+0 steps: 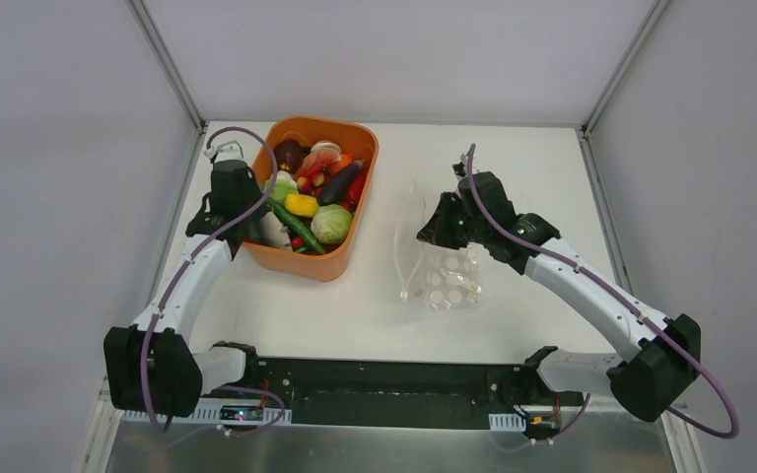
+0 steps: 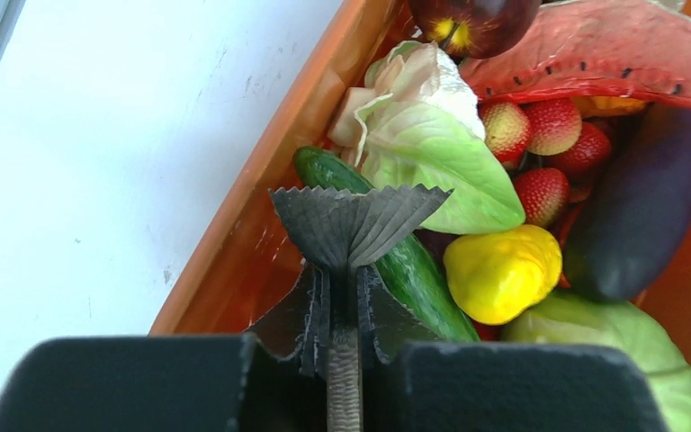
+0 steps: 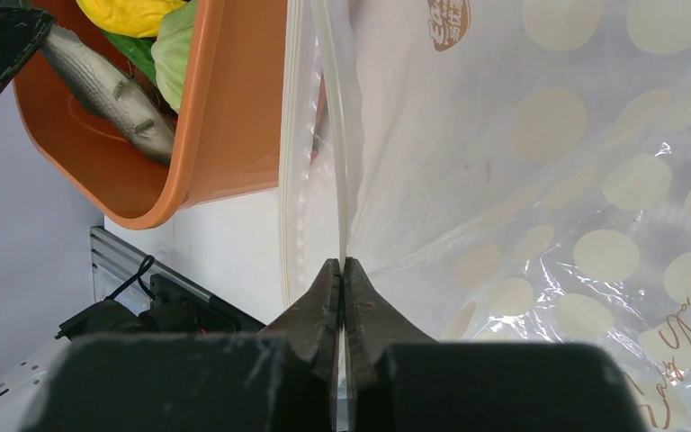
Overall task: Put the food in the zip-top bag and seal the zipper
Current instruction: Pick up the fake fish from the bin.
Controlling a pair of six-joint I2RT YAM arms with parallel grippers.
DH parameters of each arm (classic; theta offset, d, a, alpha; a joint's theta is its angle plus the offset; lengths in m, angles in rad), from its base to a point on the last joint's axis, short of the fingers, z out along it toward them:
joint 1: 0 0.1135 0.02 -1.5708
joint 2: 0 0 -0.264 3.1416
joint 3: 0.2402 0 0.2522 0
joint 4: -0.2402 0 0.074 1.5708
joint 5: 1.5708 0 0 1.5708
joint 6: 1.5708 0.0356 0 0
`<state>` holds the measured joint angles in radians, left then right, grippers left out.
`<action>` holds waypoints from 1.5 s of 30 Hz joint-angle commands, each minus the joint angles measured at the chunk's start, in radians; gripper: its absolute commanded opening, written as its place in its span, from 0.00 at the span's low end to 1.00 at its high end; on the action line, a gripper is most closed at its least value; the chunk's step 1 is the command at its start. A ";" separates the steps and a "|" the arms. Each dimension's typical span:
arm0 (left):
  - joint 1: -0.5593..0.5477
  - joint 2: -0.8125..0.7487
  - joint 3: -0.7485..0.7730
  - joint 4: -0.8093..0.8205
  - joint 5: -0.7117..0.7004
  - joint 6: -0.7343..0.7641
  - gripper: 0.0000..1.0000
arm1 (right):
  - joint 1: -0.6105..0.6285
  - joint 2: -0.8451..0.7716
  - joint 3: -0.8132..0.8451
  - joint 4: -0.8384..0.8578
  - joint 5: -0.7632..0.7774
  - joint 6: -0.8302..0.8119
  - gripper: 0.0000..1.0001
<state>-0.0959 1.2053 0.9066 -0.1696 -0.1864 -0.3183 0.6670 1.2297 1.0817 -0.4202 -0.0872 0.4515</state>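
The food lies in an orange tub (image 1: 359, 137): yellow pepper (image 1: 302, 204), green cabbage (image 1: 331, 224), purple eggplant (image 2: 639, 216), cucumber (image 2: 418, 274), red melon slice (image 2: 594, 45). My left gripper (image 2: 346, 273) is inside the tub's left side and shut on the tail of a grey toy fish (image 3: 108, 99); its fan tail (image 2: 355, 220) sticks out past the fingertips. The dotted clear bag (image 1: 448, 281) lies right of the tub, mouth facing left. My right gripper (image 3: 340, 263) is shut on the upper zipper strip (image 3: 333, 135) and holds the mouth lifted open (image 1: 409, 212).
The tub's rim (image 3: 207, 135) stands close to the left of the open bag mouth. White table (image 1: 355, 305) lies in front of both. Grey walls close in the left, right and back. A black rail (image 1: 375, 389) runs along the near edge.
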 commanded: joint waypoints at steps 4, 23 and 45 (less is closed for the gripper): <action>0.009 -0.150 -0.046 -0.015 0.007 -0.026 0.00 | -0.004 -0.030 0.005 0.005 -0.009 -0.012 0.00; 0.009 -0.474 0.127 -0.219 0.068 -0.205 0.00 | -0.004 -0.078 -0.057 0.108 0.019 0.078 0.00; -0.340 -0.498 0.036 -0.105 -0.186 -0.712 0.00 | 0.011 -0.082 -0.097 0.174 0.100 0.198 0.00</action>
<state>-0.3000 0.6991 0.9302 -0.3080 -0.1276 -0.9077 0.6674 1.1671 0.9848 -0.3000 -0.0532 0.5945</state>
